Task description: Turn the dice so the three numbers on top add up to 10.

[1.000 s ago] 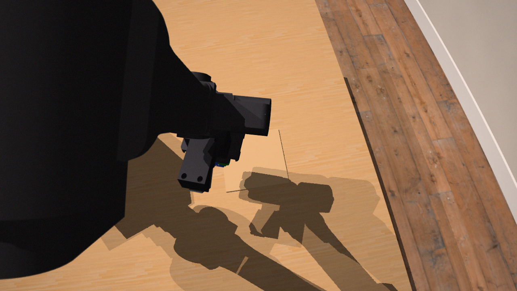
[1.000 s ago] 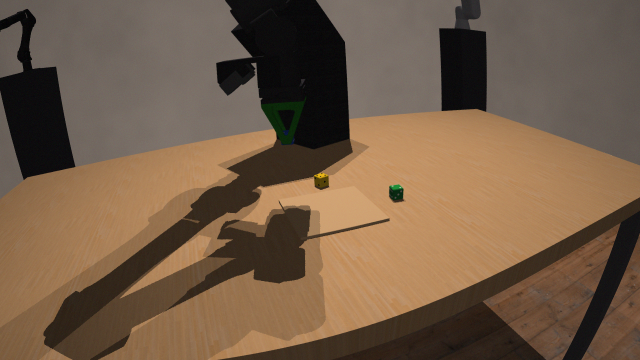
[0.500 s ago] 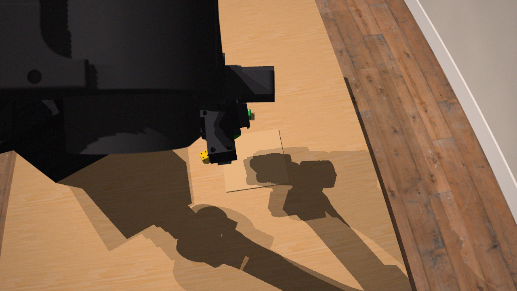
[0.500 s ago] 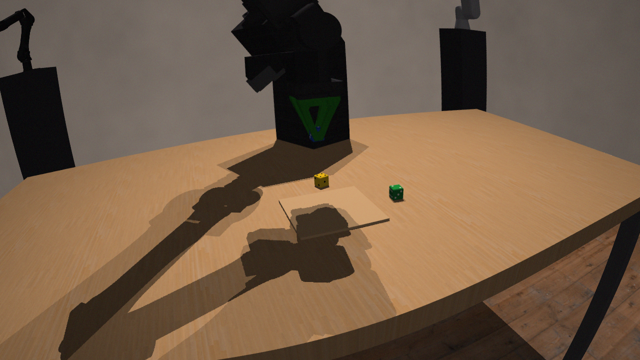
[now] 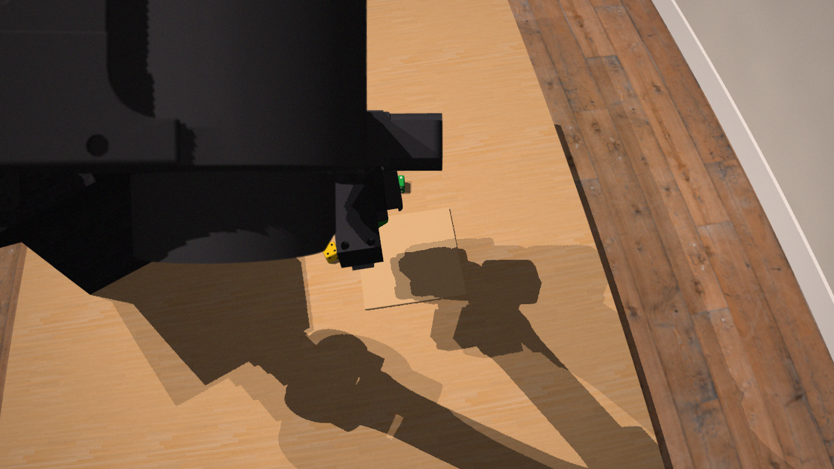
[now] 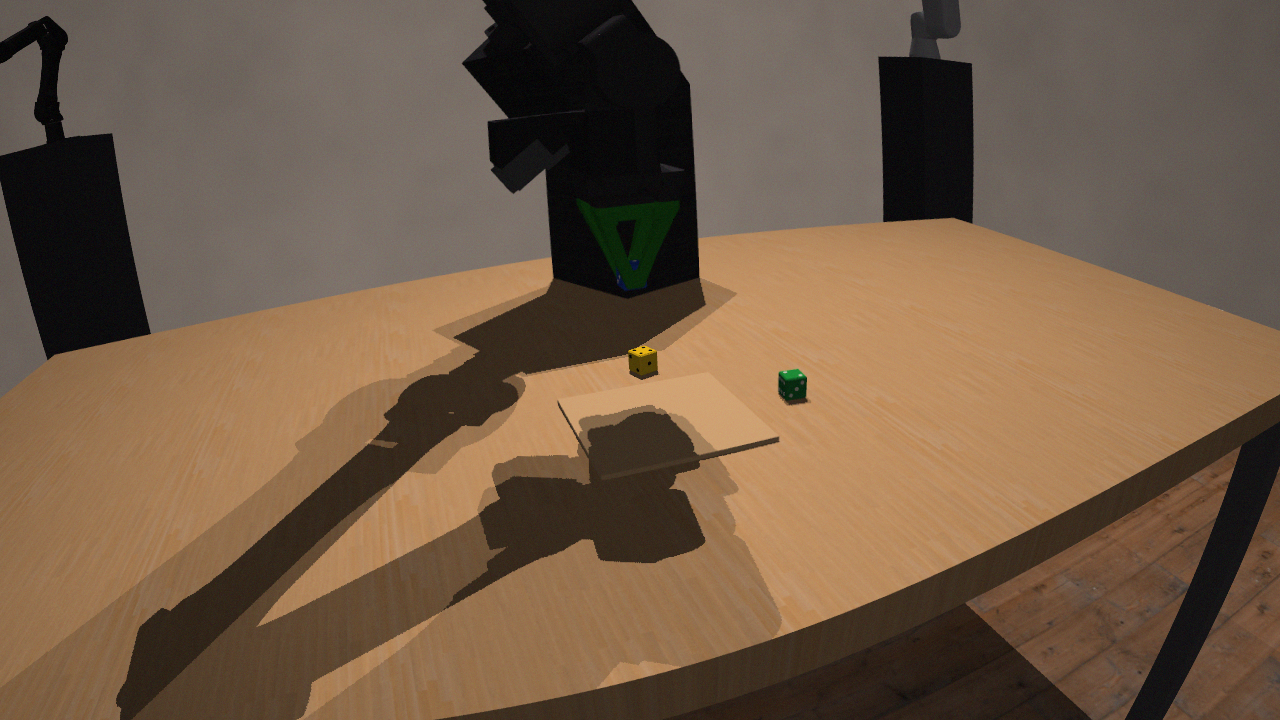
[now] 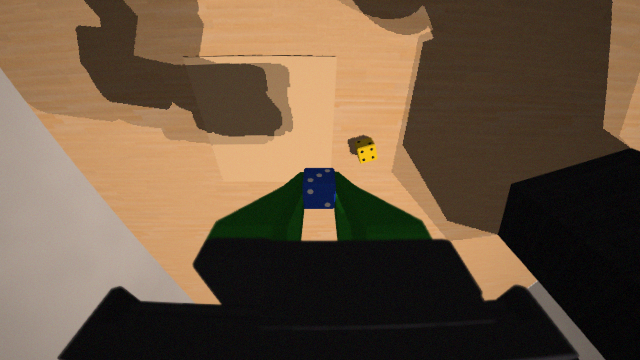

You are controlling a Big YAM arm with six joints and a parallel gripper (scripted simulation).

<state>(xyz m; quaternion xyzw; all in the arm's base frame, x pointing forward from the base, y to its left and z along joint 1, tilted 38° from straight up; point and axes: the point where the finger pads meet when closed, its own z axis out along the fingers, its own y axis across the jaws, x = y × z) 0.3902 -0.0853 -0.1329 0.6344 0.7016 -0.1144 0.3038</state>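
Three dice and one mat (image 6: 680, 407). The blue die (image 7: 319, 188) is pinched between the tips of the green fingers, held in the air above the desk (image 6: 939, 340), a face of two pips toward the wrist camera. The fingers are closed narrowly on it. The yellow die (image 6: 642, 360) and the green die (image 6: 792, 385) sit on the desk, each just beside the mat, neither on it

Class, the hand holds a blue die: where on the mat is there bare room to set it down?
No dice lie on the mat; the hand grips the blue die. The yellow die crowds its far edge; the green die sits apart on the table.
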